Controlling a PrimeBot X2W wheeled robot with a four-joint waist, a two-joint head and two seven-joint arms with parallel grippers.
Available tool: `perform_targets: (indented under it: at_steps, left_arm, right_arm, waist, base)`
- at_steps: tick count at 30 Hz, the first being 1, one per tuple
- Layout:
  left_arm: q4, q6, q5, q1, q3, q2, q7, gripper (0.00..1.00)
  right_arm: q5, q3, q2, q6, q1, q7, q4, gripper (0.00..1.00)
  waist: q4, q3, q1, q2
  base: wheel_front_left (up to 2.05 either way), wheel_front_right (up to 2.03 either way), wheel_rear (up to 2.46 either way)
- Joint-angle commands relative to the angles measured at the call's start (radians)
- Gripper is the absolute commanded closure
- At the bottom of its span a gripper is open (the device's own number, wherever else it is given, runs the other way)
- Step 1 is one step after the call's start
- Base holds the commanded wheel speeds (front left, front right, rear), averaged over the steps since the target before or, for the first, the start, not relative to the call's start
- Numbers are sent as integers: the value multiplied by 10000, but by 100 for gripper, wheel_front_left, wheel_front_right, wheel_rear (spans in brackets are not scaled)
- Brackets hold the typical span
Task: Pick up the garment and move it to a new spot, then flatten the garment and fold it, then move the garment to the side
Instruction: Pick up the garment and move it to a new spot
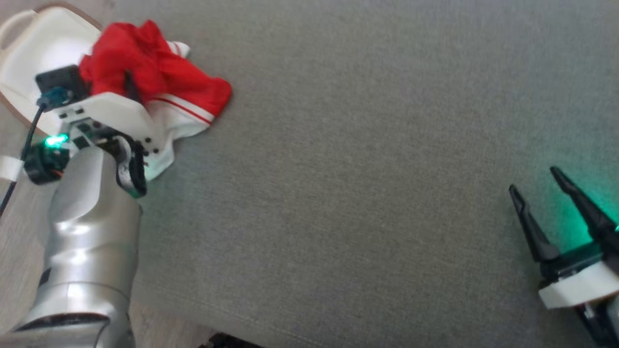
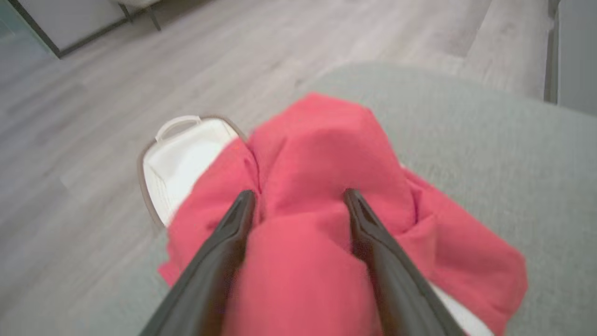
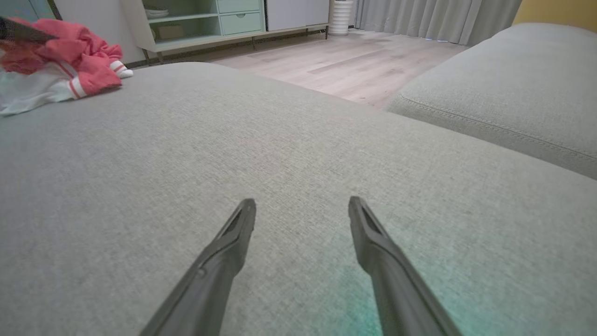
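We see the garment [image 1: 154, 72] as soft matt cloth, red with white trim. The cushion [image 1: 362, 169] is grey woven fabric, matt and slightly rough. The basket [image 1: 29, 58] looks like smooth white plastic, the floor [image 2: 93, 93] pale wood with a low sheen. The left forearm [image 1: 87, 232] is glossy silver; the right gripper [image 3: 302, 200] has fingers [image 3: 224, 252] of dark, dull plastic

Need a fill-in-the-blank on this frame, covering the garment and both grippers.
1. The crumpled red-and-white cloth garment lies at the grey fabric cushion's far ____ corner.
2. The left gripper has its jaws ____, straddling a red fold.
3. The right gripper, over bare cushion, holds ____.
4. The plastic basket beside the garment is ____.
Missing: left; open; nothing; white.
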State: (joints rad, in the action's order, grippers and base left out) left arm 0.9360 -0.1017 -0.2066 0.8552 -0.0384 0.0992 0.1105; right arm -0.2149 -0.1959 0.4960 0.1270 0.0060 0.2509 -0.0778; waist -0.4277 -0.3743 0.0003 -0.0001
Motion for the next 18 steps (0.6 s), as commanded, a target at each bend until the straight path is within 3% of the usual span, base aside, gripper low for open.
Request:
perform_targets:
  at_steps: [1,5,6,7,18]
  left_arm:
    - [142,99,-143,366,-366,409,116,0]
    - [1262,259,-358,675,-440,421,101,0]
    - [1440,271,-360,717,-416,405,21,9]
    - [1591,274,-364,763,-401,401,-82,100]
    - [1414,1067,187,1915,304,1034,-2867,100]
  right_arm:
    - [-97,-187,378,37,-138,109,339,0]
    - [-135,-169,572,37,-384,109,377,0]
    - [-142,-137,585,37,-396,109,379,0]
    - [-144,-101,586,37,-391,109,379,0]
    - [-213,-327,-325,37,-475,109,101,0]
  waist:
    - [242,-500,-3,1]
    - [430,-808,-3,1]
    - [453,-839,-3,1]
    - [470,-857,-3,1]
    - [875,403,-3,1]
  base:
    - [0,0,0]
    - [0,0,0]
    - [0,0,0]
    - [0,0,0]
    - [0,0,0]
